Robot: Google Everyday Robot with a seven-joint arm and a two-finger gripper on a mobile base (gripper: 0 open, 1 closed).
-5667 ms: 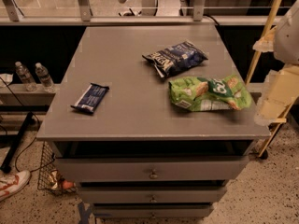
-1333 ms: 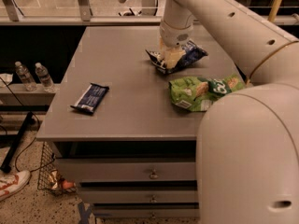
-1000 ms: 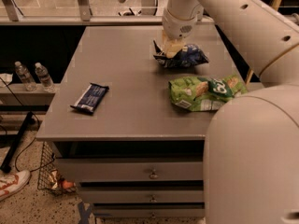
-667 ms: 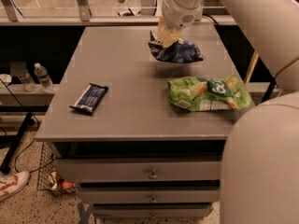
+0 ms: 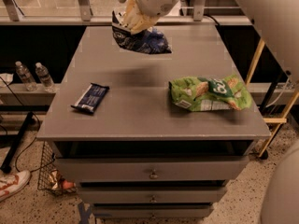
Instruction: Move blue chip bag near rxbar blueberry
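The blue chip bag (image 5: 142, 40), crinkled navy with white lettering, hangs in the air above the back of the grey table (image 5: 140, 111). My gripper (image 5: 130, 23) is shut on the bag's upper left corner and holds it clear of the tabletop. The rxbar blueberry (image 5: 90, 97), a slim flat dark blue bar, lies at the table's left side, well to the front left of the held bag.
A bright green snack bag (image 5: 210, 93) lies at the table's right side. Drawers (image 5: 152, 174) sit under the tabletop. Two water bottles (image 5: 35, 76) stand on a low shelf at the left. My white arm fills the upper right.
My gripper closed on the blue chip bag and lifted it off the table, carrying it up and to the left. The green bag and the bar have not moved.
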